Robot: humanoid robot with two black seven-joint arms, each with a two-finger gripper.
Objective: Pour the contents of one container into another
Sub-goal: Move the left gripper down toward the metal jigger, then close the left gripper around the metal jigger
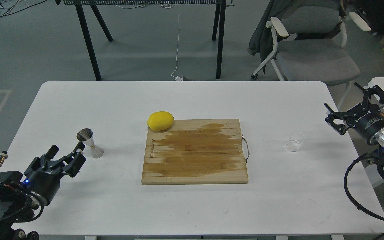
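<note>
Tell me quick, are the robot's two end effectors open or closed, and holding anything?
Left end effector: open, holding nothing, just short of the jigger.
Right end effector: open, holding nothing, apart from the clear cup.

Bright even overhead light, soft shadows, sharp focus

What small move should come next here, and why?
Probably bring the left gripper forward and right toward the jigger. The cup stands untouched on the table right of the cutting board, with the right gripper open, empty and apart from it. The jigger stands upright near the left gripper, which holds nothing.
</note>
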